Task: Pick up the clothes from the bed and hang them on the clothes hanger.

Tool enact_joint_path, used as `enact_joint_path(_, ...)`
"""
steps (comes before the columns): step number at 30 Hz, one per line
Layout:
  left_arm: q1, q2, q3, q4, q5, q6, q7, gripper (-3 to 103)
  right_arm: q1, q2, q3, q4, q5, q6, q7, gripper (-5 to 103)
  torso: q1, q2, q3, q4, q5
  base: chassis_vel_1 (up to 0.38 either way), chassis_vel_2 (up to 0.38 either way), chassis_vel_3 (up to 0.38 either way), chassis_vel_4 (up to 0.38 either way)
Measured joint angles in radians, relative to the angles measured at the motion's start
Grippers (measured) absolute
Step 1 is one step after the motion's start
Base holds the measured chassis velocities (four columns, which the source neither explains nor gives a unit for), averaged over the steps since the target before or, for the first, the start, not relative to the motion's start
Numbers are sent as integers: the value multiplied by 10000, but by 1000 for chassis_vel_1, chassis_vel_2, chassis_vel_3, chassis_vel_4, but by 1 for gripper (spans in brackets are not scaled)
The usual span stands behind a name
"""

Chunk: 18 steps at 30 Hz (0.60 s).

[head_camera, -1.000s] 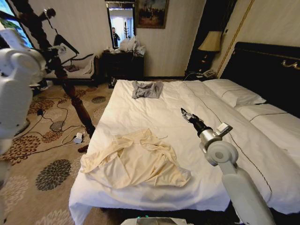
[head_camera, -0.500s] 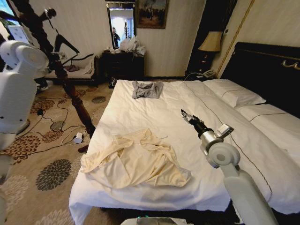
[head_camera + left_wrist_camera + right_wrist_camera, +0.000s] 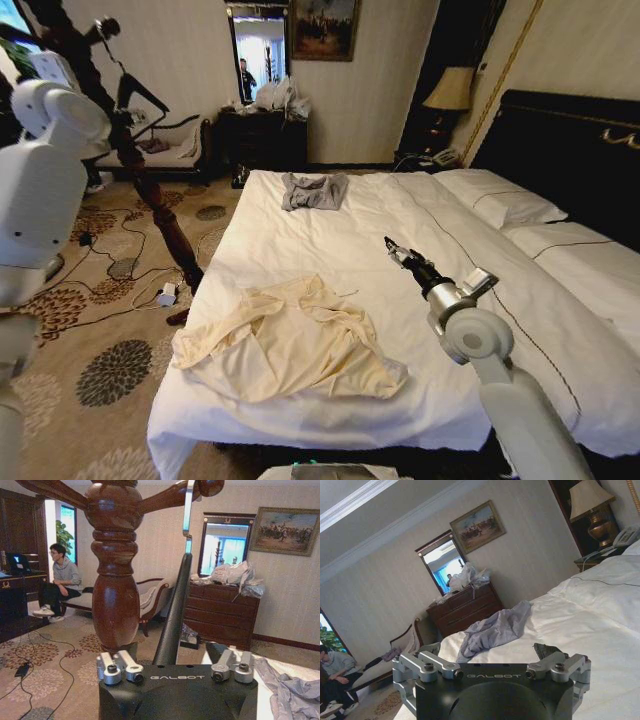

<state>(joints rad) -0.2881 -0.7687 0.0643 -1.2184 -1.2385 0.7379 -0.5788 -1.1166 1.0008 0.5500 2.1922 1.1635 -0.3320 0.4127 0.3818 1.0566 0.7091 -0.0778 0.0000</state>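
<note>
shirt (image 3: 290,345), cream-yellow, lies crumpled at the near left corner of the bed (image 3: 420,395), ungrasped, so i log the pick-up step as not yet begun. right gripper (image 3: 390,246) hovers over mid-bed beyond it; i cannot tell its jaw state. farther off, left gripper (image 3: 177,666) looks to be closing on the black hanger (image 3: 176,610) beside the coat stand (image 3: 116,590); next i judge the right arm must descend onto the shirt.

"GALBOT" stands in pale letters on the black body of the left pincer (image 3: 177,666) and the right pincer (image 3: 492,667).
</note>
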Motion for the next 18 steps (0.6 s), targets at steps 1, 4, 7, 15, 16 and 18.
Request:
enact_joint_path(1, -3, -3, 0, 1, 2, -2, 30, 76, -32, -1, 12, 14, 0, 0, 7, 100, 0, 0, 0, 0, 0, 0, 0, 0, 0)
enact_joint_path(4, -38, 18, 35, -6, 2, -16, 91, 60, -124, 21, 19, 72, -12, 0, 24, 100, 0, 0, -1, 1, 0, 0, 0, 0, 0)
enact_joint_path(7, -69, 67, 64, -29, -47, -71, 131, 49, -142, 53, 10, 116, -30, 0, 41, 100, 0, 0, 0, 1, 0, 0, 0, 0, 0)
enact_joint_path(15, -82, 330, 62, -246, -179, -270, 410, 22, -215, 65, 17, 191, -72, 0, 70, 100, 0, 0, 0, 0, 0, 0, 0, 0, 0)
enact_joint_path(16, -82, 378, 33, -278, -180, -385, 534, 19, -246, 68, 24, 197, -116, 2, 70, 100, 0, 0, 0, 6, -1, 0, 0, 0, 0)
enact_joint_path(18, -82, 398, 10, -300, -180, -459, 592, 18, -263, 77, 24, 218, -154, 5, 62, 100, 0, 0, -1, 3, 0, 0, 0, 0, 0)
